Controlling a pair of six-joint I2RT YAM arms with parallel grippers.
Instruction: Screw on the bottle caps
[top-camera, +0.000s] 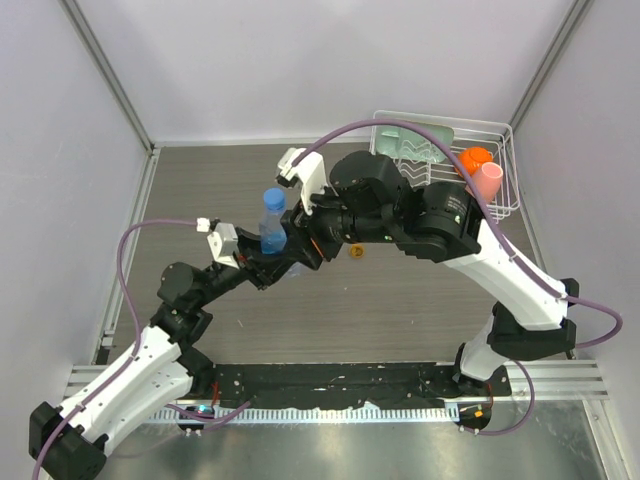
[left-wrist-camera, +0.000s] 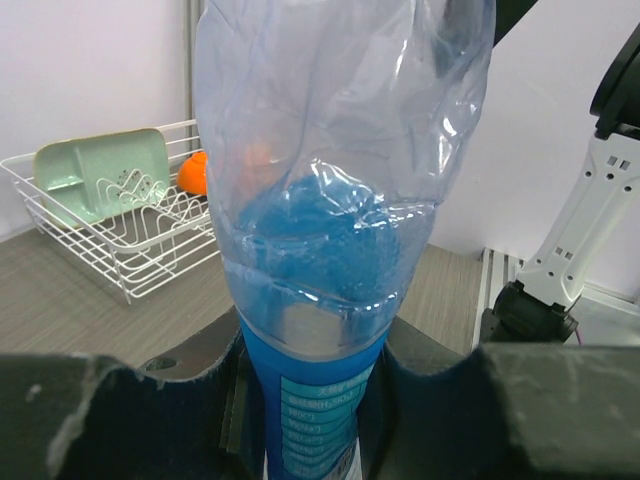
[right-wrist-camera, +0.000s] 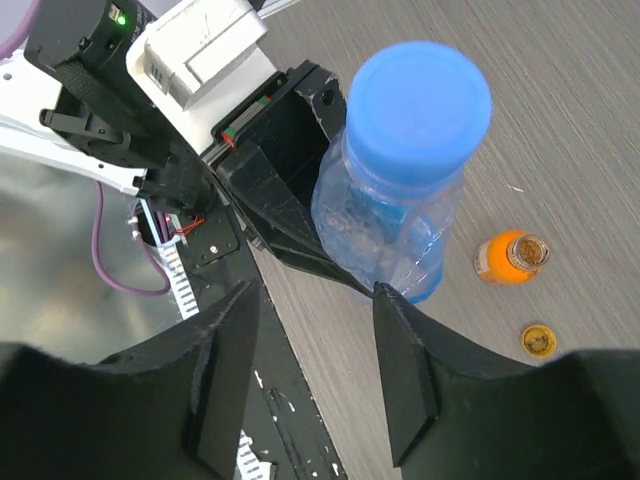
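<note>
The grey wood-grain table (top-camera: 400, 320) carries a white wire dish rack (top-camera: 512, 170) in its far right corner. Near the middle sits a small open orange bottle (right-wrist-camera: 510, 256), with an amber cap (right-wrist-camera: 538, 340) lying just beside it.

Right gripper (right-wrist-camera: 315, 300): its two dark fingers (right-wrist-camera: 222, 385) rise from the bottom edge, spread apart, with nothing between them.
Clear bottle (right-wrist-camera: 385, 225): upright just beyond those fingertips, its crumpled wall showing blue low down.
Blue cap (right-wrist-camera: 420, 95): sits on the clear bottle's neck; how tightly, I cannot tell.
Left gripper (right-wrist-camera: 318, 185): black jaws close on the clear bottle's lower body from the left.
Orange bottle (right-wrist-camera: 510, 256): small, standing on the table right of the clear bottle and apart from it, mouth uncapped.
Amber cap (right-wrist-camera: 538, 340): lies flat on the table near the orange bottle, not touching it.
Table (right-wrist-camera: 570, 130): grey wood grain.
Purple cable (right-wrist-camera: 100, 235): loops at the left over a metal strip (right-wrist-camera: 50, 290).
</note>
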